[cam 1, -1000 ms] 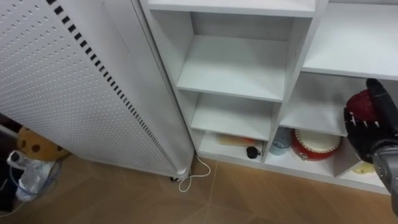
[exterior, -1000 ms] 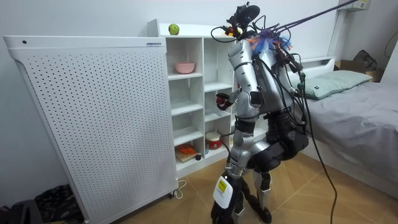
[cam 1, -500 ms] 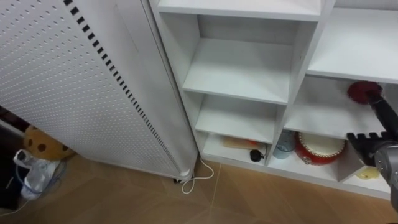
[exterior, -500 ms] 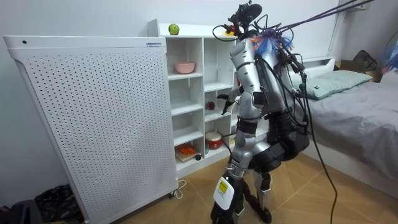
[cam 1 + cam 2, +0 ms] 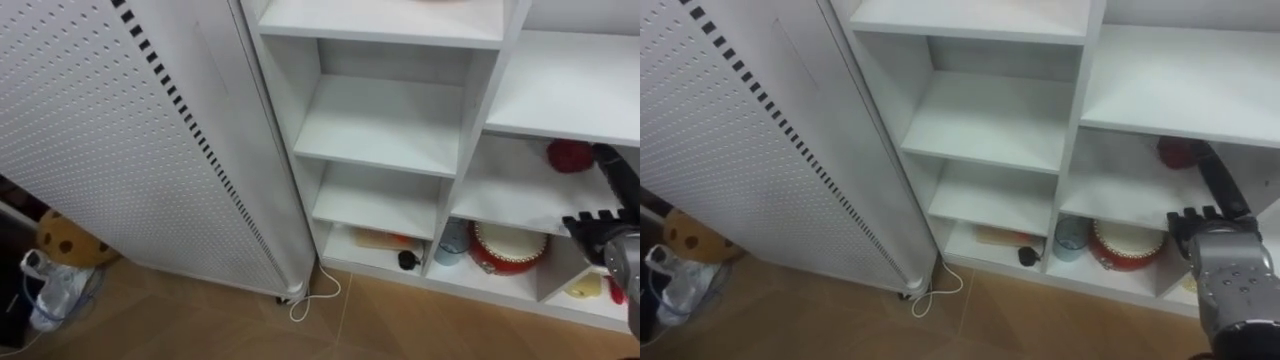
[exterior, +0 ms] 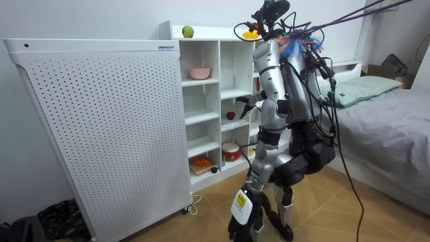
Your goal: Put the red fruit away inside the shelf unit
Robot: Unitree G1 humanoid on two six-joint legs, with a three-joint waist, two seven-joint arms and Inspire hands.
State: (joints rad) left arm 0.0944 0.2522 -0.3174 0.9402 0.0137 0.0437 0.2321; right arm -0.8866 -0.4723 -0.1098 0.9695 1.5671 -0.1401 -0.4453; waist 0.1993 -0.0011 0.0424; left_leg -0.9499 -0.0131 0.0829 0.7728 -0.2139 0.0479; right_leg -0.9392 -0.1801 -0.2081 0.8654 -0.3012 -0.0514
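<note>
Red fruit (image 5: 568,155) lies on a middle shelf (image 5: 510,190) of the white closet (image 5: 470,120) (right column), so it rests safely; the right hand (image 5: 603,222) beside it has straight fingers, holding nothing.

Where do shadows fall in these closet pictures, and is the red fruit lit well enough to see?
Left eye view: each shelf shades the compartment below; the red fruit sits in that shade, yet shows plainly beside the open right hand. Room view: even light, no glare on the perforated panel.
</note>
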